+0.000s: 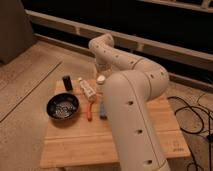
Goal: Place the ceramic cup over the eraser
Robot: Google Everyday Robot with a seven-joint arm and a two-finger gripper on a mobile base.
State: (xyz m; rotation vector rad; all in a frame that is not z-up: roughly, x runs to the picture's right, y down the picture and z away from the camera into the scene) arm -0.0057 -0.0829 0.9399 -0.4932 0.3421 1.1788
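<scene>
- The gripper (101,72) was held over the table's (75,145) far edge; its state could not be told.
- The cup (101,79) was seen just beneath it: small, cream-white, glossy.
- The eraser (67,83) was found well to the left, black and upright.

The arm (131,115) is all smooth, glossy cream-white shell, built of thick rounded tubes that swell into bulbous joints with faint seams between them. Small dark round recesses, like sunken screw holes, run in a row along each segment. The nearest segment is the fattest. The claw (100,68), in shadow, sits at the thin end, over the bench's (75,145) far edge.
</scene>
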